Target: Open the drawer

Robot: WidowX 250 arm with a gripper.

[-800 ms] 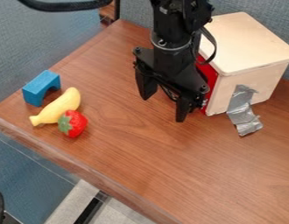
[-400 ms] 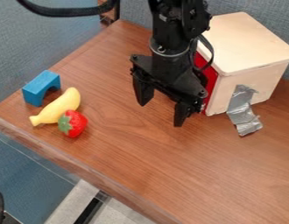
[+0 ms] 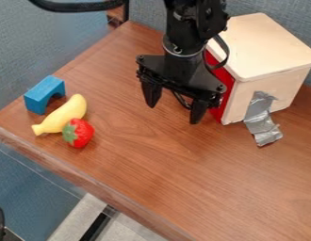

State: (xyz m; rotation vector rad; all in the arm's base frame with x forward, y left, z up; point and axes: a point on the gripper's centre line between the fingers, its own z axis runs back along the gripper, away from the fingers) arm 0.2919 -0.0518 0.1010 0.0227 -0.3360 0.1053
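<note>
My gripper (image 3: 173, 111) hangs over the table just left of the wooden box, its two fingers spread wide with the drawer's black loop handle showing between them. The box (image 3: 268, 47) is pale wood and stands at the upper right. Its red drawer front (image 3: 226, 89) faces left toward the gripper and looks closed against the box. Part of that red face is hidden behind the gripper and its cable. Whether the gripper touches the drawer front I cannot tell.
A blue arch block (image 3: 45, 94), a yellow banana (image 3: 62, 116) and a red strawberry (image 3: 78, 133) lie together at the left. Silver tape (image 3: 261, 120) runs from the box's near side onto the brown table (image 3: 202, 188). A grey-blue partition stands behind.
Over these frames the gripper first shifted slightly down and left in the view, then moved back up a little. The box and the toys have stayed put.
</note>
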